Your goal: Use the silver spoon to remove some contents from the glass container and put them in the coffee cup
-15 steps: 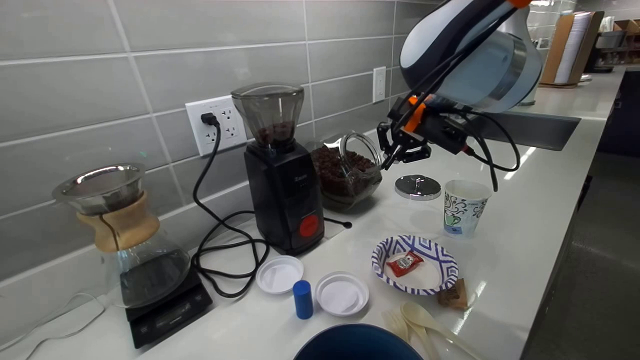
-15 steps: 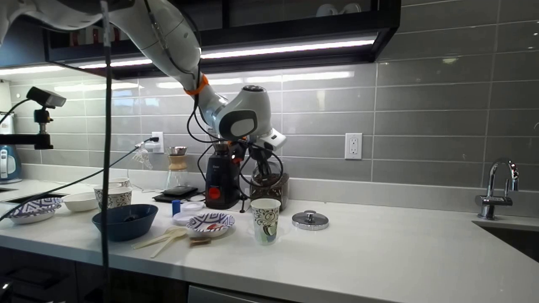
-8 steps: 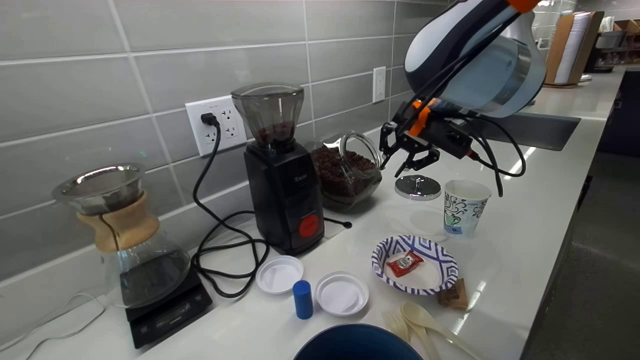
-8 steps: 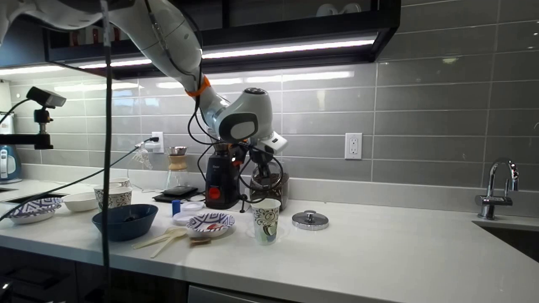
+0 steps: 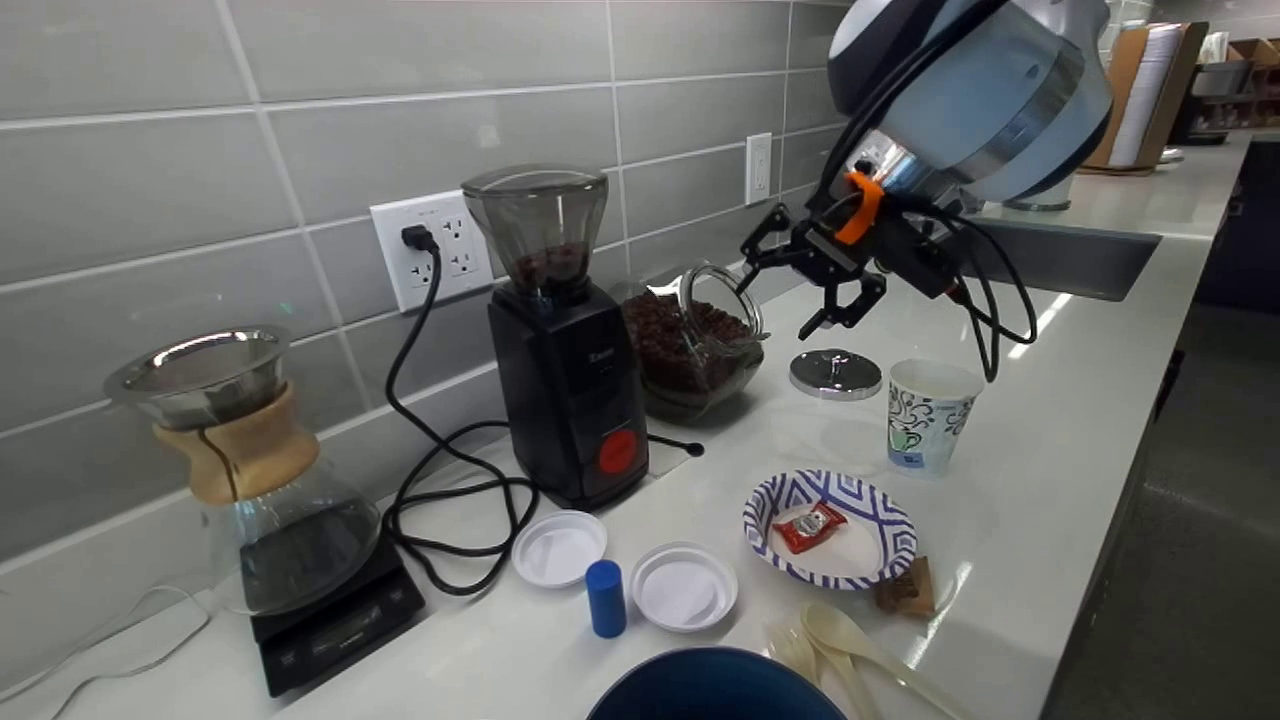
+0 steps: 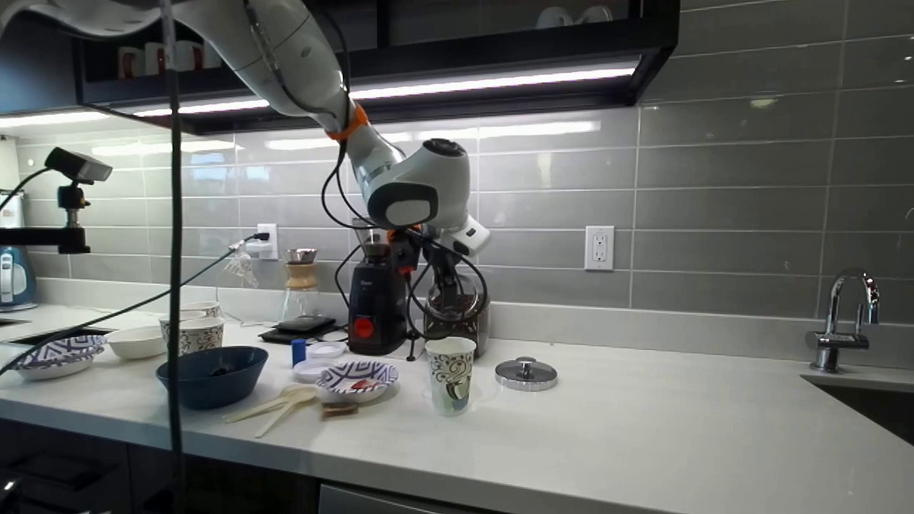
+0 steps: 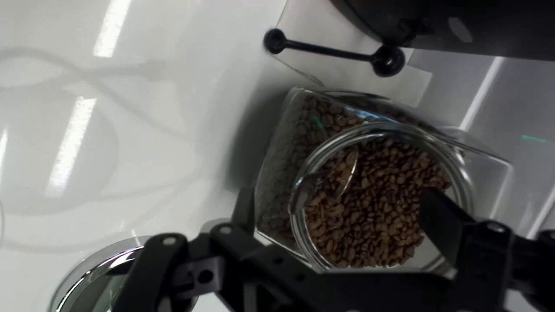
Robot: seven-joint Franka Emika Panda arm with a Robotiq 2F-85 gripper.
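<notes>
The glass container (image 5: 690,355) is a clear jar of brown beans, lying tipped on the counter with its round mouth facing outward and up. In the wrist view the silver spoon (image 7: 352,171) rests at the jar's mouth, its bowl inside among the beans. Its handle end (image 5: 758,338) pokes out over the rim in an exterior view. Just outside the mouth, my gripper (image 7: 340,212) stands wide open, nothing held, its black fingers (image 7: 438,216) apart in front of the opening. The patterned coffee cup (image 5: 925,420) is upright on the counter; its inside bottom is hidden.
Beside the jar stands the black grinder (image 5: 570,400), with its cord on the counter. The jar's metal lid (image 5: 836,375) lies near the cup. A patterned plate (image 6: 357,382), pale cutlery (image 6: 282,407) and a dark blue bowl (image 6: 214,382) lie further along. A cabinet (image 6: 500,50) hangs overhead.
My gripper has gone from shut at the jar's mouth to wide open. It has risen a little and drawn back from the rim, leaving the spoon there. The cup and jar have not moved.
</notes>
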